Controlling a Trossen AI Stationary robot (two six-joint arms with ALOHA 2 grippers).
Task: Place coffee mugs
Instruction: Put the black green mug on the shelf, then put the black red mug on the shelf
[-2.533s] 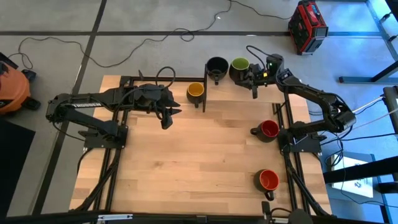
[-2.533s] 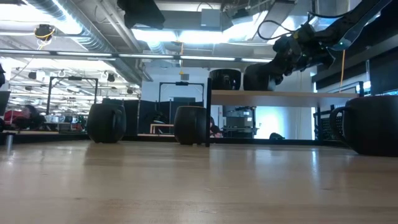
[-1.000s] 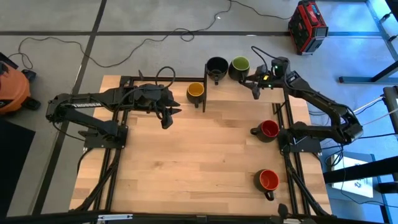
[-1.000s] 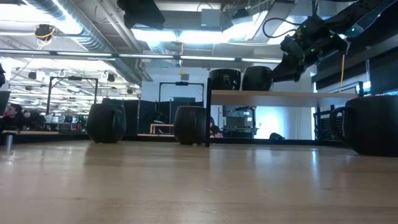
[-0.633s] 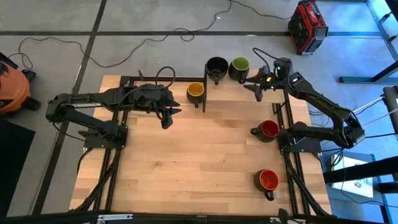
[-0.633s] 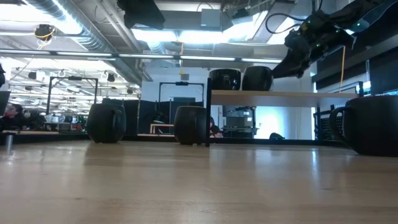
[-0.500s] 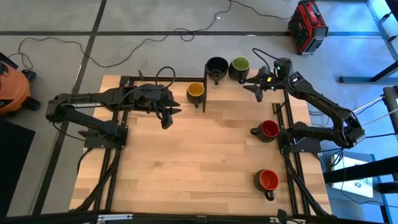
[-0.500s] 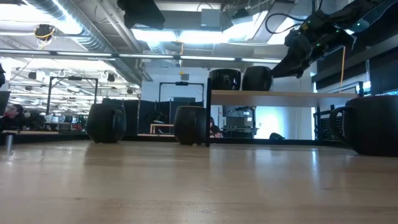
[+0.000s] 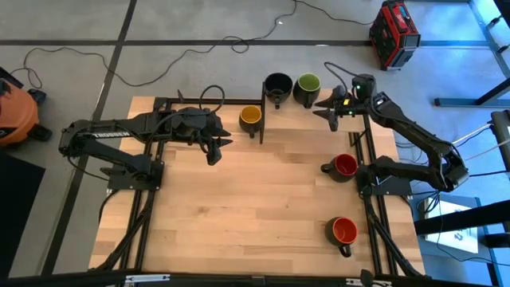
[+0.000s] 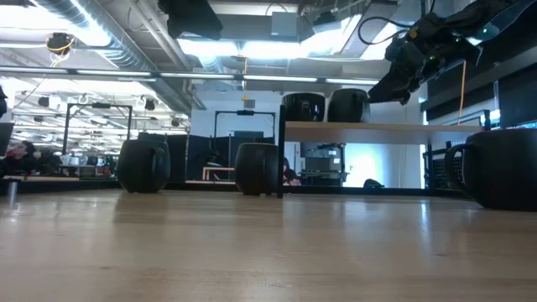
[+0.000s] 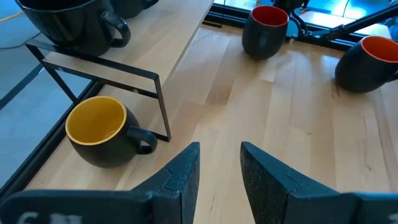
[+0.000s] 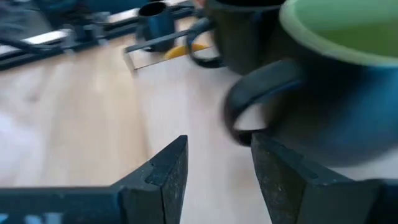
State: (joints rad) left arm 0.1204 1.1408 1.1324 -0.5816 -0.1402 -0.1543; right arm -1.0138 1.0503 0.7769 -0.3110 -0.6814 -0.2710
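Beside the green mug (image 9: 307, 86), right gripper (image 9: 329, 114) was spread, empty; mug judged rigid, breakable, best taken by handle (image 12: 261, 93).

1. Both arms are dark, nearly black, built of slim jointed links on dark frame rails.
2. The left arm (image 9: 119, 135) bears pale lettering along one link, with black cable looped over its wrist.
3. The right arm (image 9: 414, 135) carries a small green light near its wrist.
4. The left gripper's fingers (image 11: 186, 171) are flat, dark, matte blades.
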